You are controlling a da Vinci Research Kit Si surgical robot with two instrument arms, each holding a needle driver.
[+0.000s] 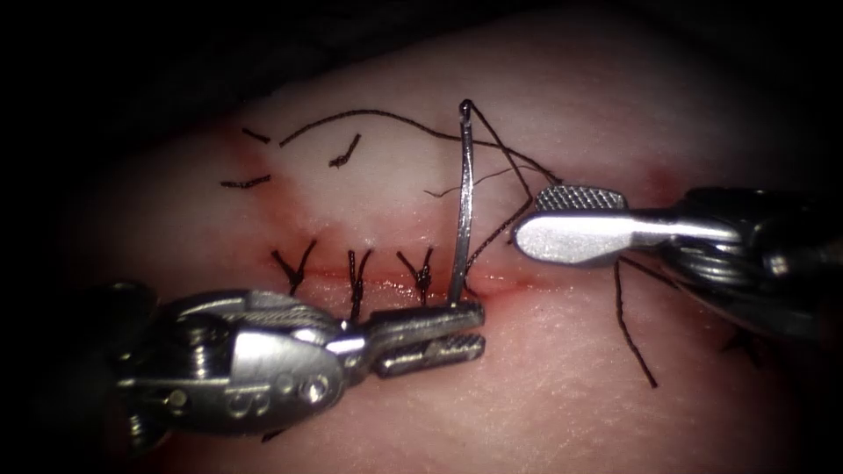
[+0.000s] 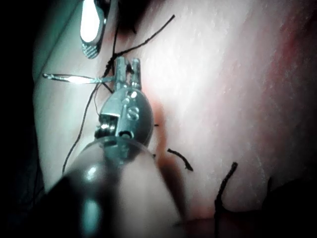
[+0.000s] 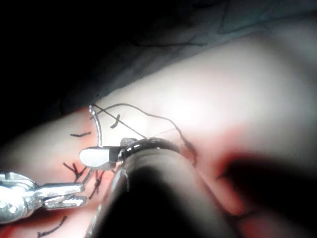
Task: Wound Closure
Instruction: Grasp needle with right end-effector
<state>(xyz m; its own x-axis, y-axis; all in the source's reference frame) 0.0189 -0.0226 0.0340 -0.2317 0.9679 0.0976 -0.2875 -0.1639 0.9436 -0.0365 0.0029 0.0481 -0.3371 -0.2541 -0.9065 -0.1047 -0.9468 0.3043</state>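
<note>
The thin, curved steel needle point(image 1: 463, 202) stands nearly upright over the cut point(image 1: 509, 283), its eye end highest, where the dark braided thread point(image 1: 386, 118) joins it. The needle is clear of the pale pink tissue point(image 1: 562, 386); its lower end sits in the left arm's silver needle driver point(image 1: 443, 329). From the eye the thread runs down to the right toward the right tool's tip, and other strands run down past the right arm's tool toward the cut. Three tied dark stitches point(image 1: 356, 272) cross the cut to the left of the needle, the cut line shows red fluid point(image 1: 527, 281), and short cut thread ends point(image 1: 246, 183) lie on the tissue beyond.

The left tool's upper jaw meets the needle's lower end, yet a gap shows between its two jaws, so whether they pinch the needle cannot be told. In the left wrist view the needle point(image 2: 74, 78) juts sideways from that tool point(image 2: 127, 69).

The left tool reaches in low from the left, level with the tissue. The right arm's broad silver needle driver point(image 1: 571, 219) comes in horizontally from the right, just beside the needle's mid-curve, with thread strands running past its tip; its two jaws stand apart, and whether they grip thread is unclear.
</note>
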